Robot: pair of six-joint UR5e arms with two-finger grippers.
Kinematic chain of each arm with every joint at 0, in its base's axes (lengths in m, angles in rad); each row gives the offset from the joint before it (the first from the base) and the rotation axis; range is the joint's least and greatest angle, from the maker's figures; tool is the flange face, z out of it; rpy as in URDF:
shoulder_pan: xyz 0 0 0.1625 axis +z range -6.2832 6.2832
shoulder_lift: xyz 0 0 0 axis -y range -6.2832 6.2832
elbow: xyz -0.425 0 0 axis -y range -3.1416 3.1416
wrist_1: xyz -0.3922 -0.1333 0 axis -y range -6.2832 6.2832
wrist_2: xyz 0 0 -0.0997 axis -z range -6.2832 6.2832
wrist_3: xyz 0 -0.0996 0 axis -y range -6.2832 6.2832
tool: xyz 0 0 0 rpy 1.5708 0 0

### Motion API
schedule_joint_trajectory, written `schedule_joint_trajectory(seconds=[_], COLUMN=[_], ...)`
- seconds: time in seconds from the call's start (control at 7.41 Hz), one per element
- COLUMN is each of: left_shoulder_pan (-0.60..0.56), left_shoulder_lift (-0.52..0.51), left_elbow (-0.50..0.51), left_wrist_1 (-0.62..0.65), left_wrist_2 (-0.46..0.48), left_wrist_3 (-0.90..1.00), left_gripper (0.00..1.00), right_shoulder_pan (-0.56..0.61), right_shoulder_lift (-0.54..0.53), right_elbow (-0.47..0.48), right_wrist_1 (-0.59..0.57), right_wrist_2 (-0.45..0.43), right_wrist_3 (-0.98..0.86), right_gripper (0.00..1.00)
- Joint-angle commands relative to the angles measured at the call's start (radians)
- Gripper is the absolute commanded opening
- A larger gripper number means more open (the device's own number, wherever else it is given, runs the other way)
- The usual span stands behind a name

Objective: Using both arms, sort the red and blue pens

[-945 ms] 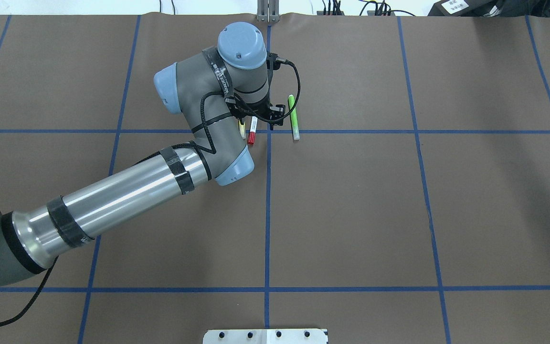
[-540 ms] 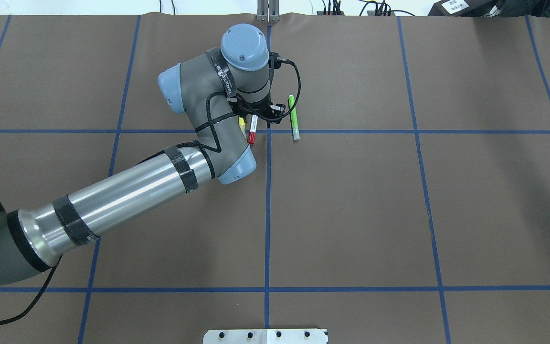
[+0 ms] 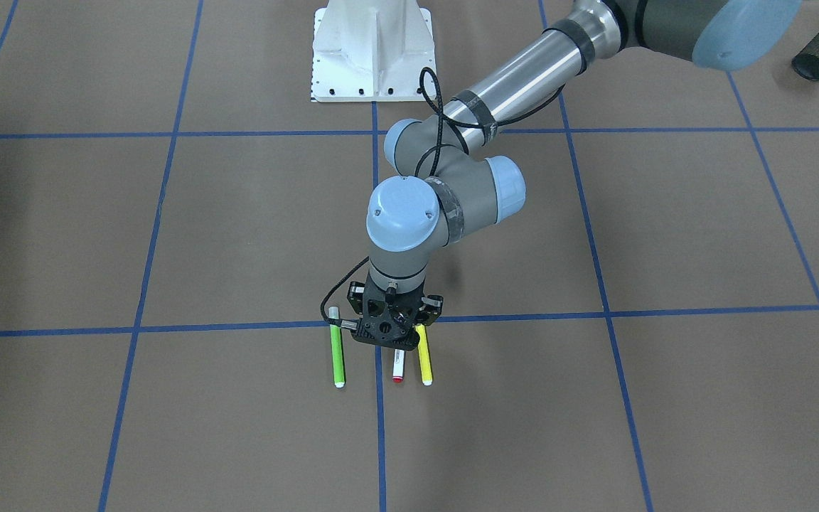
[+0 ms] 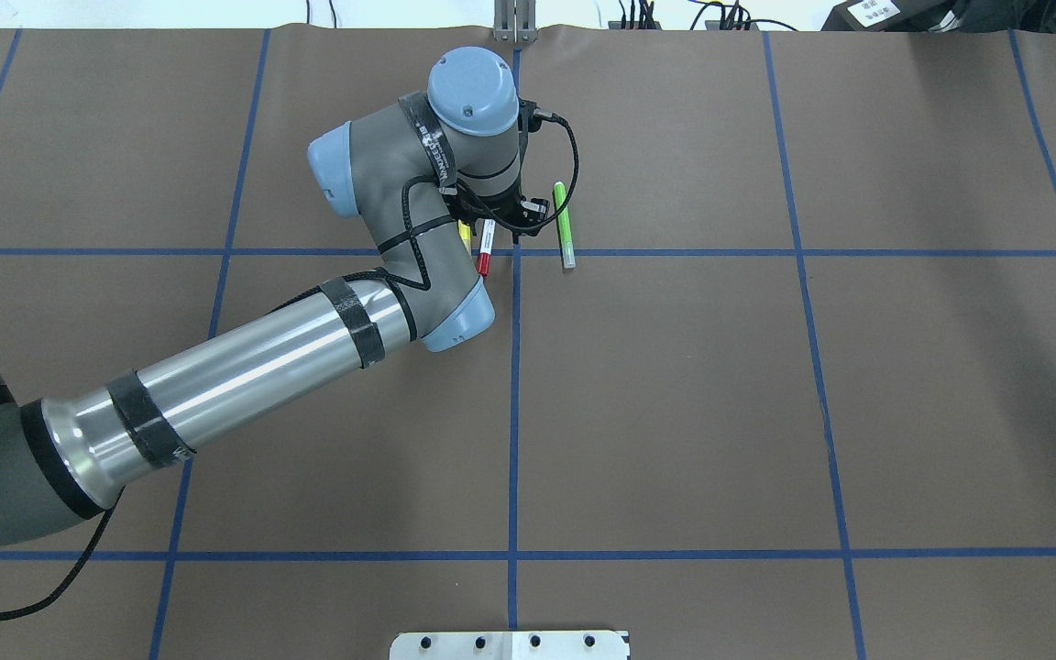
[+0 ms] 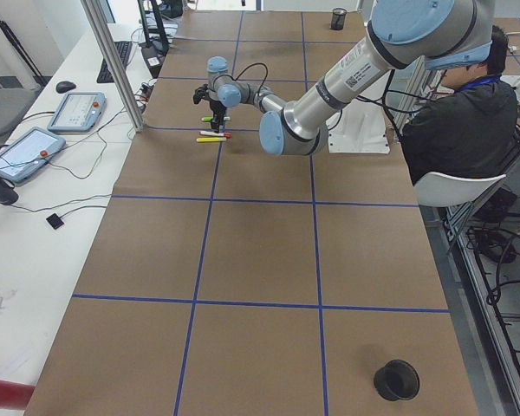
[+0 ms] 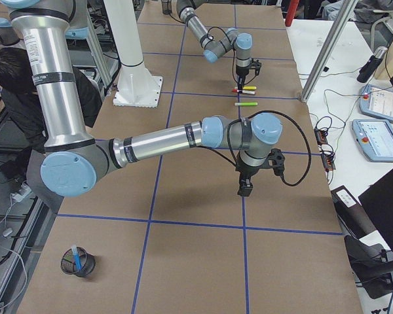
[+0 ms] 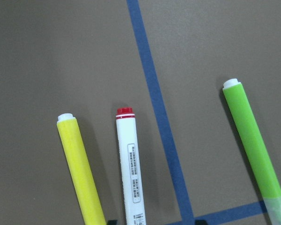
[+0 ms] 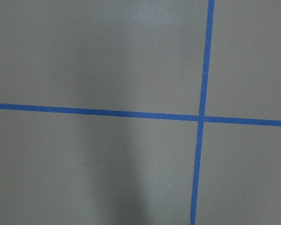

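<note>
Table (image 4: 675,412): a brown surface with a grid of blue tape lines is carrying everything.
Left arm (image 4: 244,376): it is reaching from the robot's edge across to the far edge, about midway between the table's two ends.
Right arm (image 6: 157,140): it is stretching out low over the right half of the table, well apart from the markers.
Pedestal (image 3: 370,50): the white bolted base is standing at the middle of the robot's edge.
Mesh cup (image 6: 88,267): it is standing near the robot-side corner at the table's right end.
Second mesh cup (image 5: 390,390): it is standing toward the robot-side corner at the left end.
Left gripper (image 3: 391,340): it is pointing down and hovering over the red pen, with its jaws standing apart.
Right gripper (image 6: 244,188): it is hanging above the table near a crossing of tape lines; I cannot tell whether its jaws are apart or together.
Green marker (image 7: 253,150): it is lying across a tape line from the red pen.
Yellow marker (image 7: 82,173): it is lying just beside the red pen, apart from it.
Red pen (image 7: 131,173): it is lying flat between the yellow and green markers, parallel to both.
Blue pen (image 6: 74,252): it is standing inside the mesh cup at the right end.
</note>
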Motion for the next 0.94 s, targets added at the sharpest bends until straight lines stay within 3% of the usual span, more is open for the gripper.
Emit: schedule_joint_trajectory(seconds=[0.0, 0.81], left_shoulder_pan=[0.001, 0.007], left_shoulder_lift=[-0.001, -0.001], left_elbow=[0.016, 0.037], left_wrist_1=[-0.006, -0.017], left_wrist_2=[0.0, 0.0], left_wrist_3=[0.0, 0.0], left_gripper=[0.58, 0.55], right_shoulder_pan=[0.0, 0.0], right_shoulder_lift=[-0.001, -0.002], right_elbow=[0.0, 0.0], right_wrist_1=[0.0, 0.0], right_wrist_2=[0.0, 0.0], right_wrist_3=[0.0, 0.0], right_gripper=[1.0, 1.0])
